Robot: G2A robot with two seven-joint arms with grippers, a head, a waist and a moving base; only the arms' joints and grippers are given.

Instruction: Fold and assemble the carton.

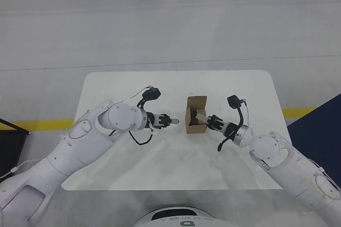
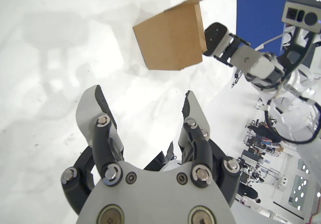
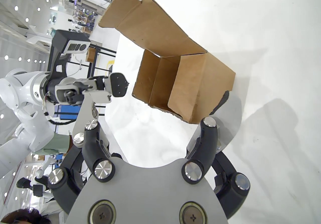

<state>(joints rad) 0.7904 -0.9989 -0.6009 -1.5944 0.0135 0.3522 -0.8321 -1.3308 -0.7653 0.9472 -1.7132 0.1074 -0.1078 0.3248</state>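
A brown carton point(image 1: 196, 113) stands in the middle of the white table point(image 1: 159, 164), its top open and one flap raised. My left gripper point(image 1: 173, 120) sits a short way to the carton's left, pointing at it. In the left wrist view this gripper point(image 2: 144, 98) is open and empty, with the carton's closed wall point(image 2: 170, 39) just ahead. My right gripper point(image 1: 206, 119) is at the carton's right side. In its wrist view the right gripper point(image 3: 161, 98) is open wide, straddling the carton point(image 3: 188, 79): one finger point(image 3: 223, 103) lies against the outer wall near the table.
The table's far edge point(image 1: 176, 72) and near edge point(image 1: 159, 189) bound the work area. A blue panel point(image 1: 329, 119) stands off the right side. A black frame point(image 1: 0, 125) stands on the floor at the left.
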